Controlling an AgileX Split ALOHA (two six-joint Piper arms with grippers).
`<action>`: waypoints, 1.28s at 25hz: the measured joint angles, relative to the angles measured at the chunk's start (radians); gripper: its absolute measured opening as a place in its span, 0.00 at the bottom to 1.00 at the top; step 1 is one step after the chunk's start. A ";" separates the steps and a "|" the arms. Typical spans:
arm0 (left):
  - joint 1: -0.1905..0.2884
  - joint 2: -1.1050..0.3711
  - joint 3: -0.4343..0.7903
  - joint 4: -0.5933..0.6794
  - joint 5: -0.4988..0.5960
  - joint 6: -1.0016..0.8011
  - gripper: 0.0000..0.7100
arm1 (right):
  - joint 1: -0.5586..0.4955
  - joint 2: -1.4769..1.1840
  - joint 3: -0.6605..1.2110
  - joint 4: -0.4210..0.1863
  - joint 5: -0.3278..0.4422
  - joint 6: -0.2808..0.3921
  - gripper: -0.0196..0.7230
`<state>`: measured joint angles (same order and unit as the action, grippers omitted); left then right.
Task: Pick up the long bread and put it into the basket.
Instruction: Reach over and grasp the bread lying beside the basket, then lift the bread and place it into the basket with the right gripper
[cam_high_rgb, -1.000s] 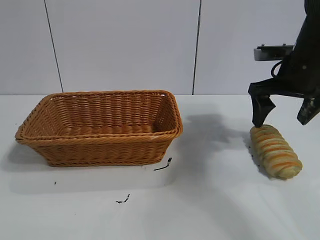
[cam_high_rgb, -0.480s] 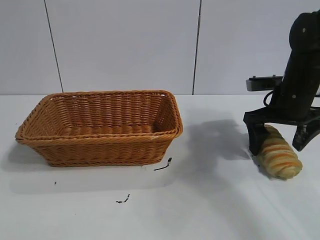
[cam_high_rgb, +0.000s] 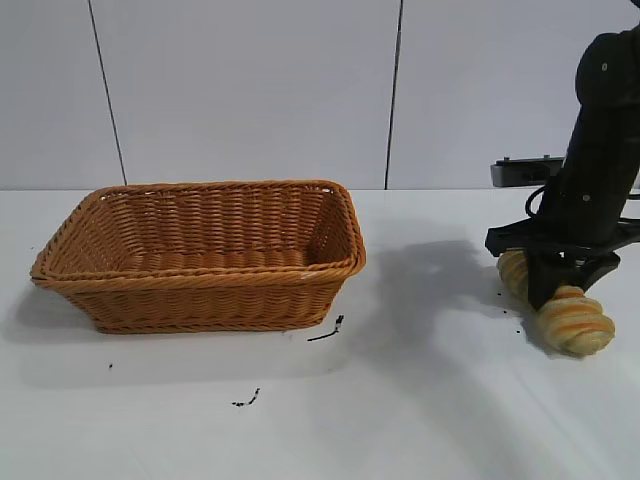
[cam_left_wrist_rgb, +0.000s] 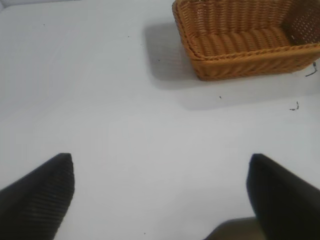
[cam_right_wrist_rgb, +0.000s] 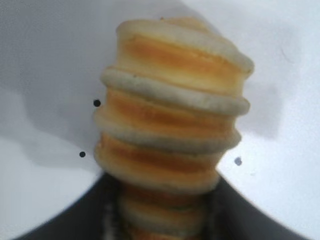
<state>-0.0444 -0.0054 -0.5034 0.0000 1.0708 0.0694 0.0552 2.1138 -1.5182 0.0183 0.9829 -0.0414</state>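
The long bread (cam_high_rgb: 570, 318) lies on the white table (cam_high_rgb: 420, 400) at the far right of the exterior view, well apart from the basket (cam_high_rgb: 200, 255), w/ one end pointing toward the camera and the other toward the back wall (cam_high_rgb: 250, 90). The right gripper (cam_high_rgb: 560, 285) is down on it, its dark fingers closed across the loaf's middle, so a pale end shows behind the gripper and a striped orange-brown end in front. In the right wrist view the long bread (cam_right_wrist_rgb: 172, 115) fills most of the picture: ridged tan and orange bands, w/ the lower part squeezed between the two dark pads (cam_right_wrist_rgb: 235, 215) on either side (the loaf looks narrower where it's pinched). Bread appears to rest on the table. A few small dark specks (cam_right_wrist_rgb: 96, 103) sit on the table just beside it. The basket stands upright at the left-centre, nothing visible inside it, braided rim flared outward. Some small black marks (cam_high_rgb: 328, 330) lie on the table near its front right corner, another bit (cam_high_rgb: 247, 400) nearer the camera. The left gripper (cam_left_wrist_rgb: 160, 200) isn't in the exterior view; its wrist view shows its fingers spread wide over bare table, the basket (cam_left_wrist_rgb: 245, 40) some way off ahead of it.
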 joint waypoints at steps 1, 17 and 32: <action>0.000 0.000 0.000 0.000 0.000 0.000 0.98 | 0.000 -0.015 -0.035 0.000 0.032 0.000 0.20; 0.000 0.000 0.000 0.000 0.000 0.000 0.98 | 0.078 -0.069 -0.389 -0.011 0.228 -0.035 0.19; 0.000 0.000 0.000 0.000 0.000 0.000 0.98 | 0.449 0.115 -0.671 -0.018 0.230 -0.372 0.18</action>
<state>-0.0444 -0.0054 -0.5034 0.0000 1.0708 0.0694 0.5040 2.2290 -2.1891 0.0000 1.2125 -0.4136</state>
